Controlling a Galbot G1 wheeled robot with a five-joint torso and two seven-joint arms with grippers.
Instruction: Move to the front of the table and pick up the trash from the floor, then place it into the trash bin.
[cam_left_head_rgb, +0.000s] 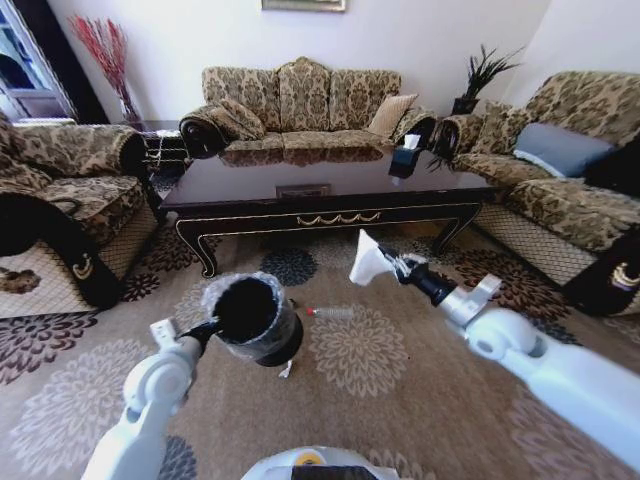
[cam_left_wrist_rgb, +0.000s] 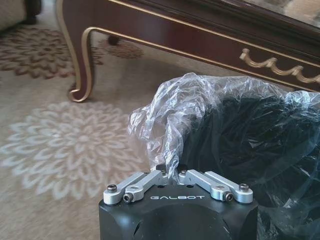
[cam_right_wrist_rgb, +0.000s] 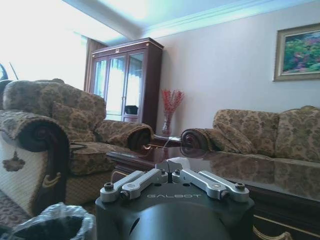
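Observation:
The black trash bin (cam_left_head_rgb: 250, 318) with its crinkled clear liner hangs just above the patterned carpet floor (cam_left_head_rgb: 360, 400), in front of the dark table (cam_left_head_rgb: 320, 190). My left gripper (cam_left_head_rgb: 207, 329) is shut on its rim and liner (cam_left_wrist_rgb: 165, 125); in the left wrist view, the left gripper (cam_left_wrist_rgb: 169, 172) pinches the plastic. To the bin's right, my right gripper (cam_left_head_rgb: 388, 264) is shut on a crumpled white tissue (cam_left_head_rgb: 366, 262), raised above the carpet. A clear bottle with a red cap (cam_left_head_rgb: 333, 313) lies on the floor between the arms. A small white scrap (cam_left_head_rgb: 287, 370) lies below the bin.
Patterned sofas ring the table: an armchair (cam_left_head_rgb: 60, 200) at the left, a sofa (cam_left_head_rgb: 300, 105) behind and another sofa (cam_left_head_rgb: 570, 190) at the right. A dark tissue box (cam_left_head_rgb: 405, 158) stands on the tabletop. The curved table leg (cam_left_wrist_rgb: 82, 65) is close to the bin.

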